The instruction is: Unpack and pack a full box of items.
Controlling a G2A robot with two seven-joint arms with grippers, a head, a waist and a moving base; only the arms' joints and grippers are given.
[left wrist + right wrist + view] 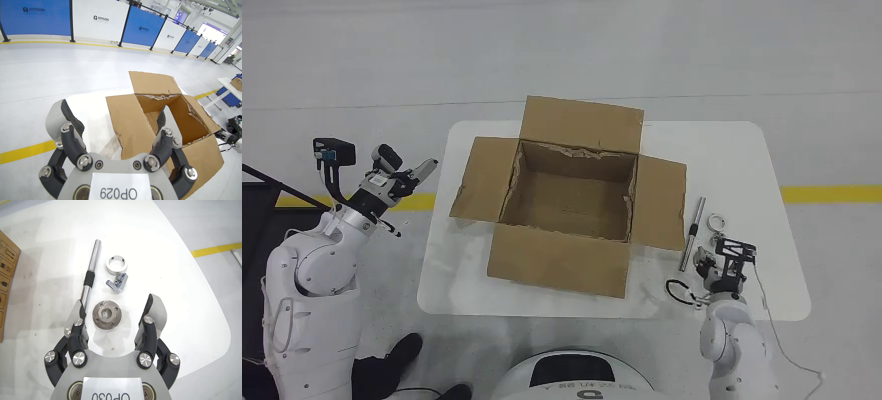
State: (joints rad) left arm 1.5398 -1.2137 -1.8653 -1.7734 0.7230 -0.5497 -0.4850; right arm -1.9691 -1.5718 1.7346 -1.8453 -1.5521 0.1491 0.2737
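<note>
An open cardboard box (569,205) with all flaps spread stands mid-table; its inside (170,121) looks bare. Right of it lie a steel rod with a black band (90,275), a silver ring (116,265), a small bracket with a pin (118,283) and a round flange (106,314). My right gripper (115,306) hangs open just above the flange, its fingers on either side of it. My left gripper (115,111) is open and holds nothing, off the table's left edge (402,180), facing the box.
The white table (762,160) has bare room behind and right of the parts. A black cable loop (679,293) lies near the front right edge. A yellow floor line (832,193) runs past both table ends.
</note>
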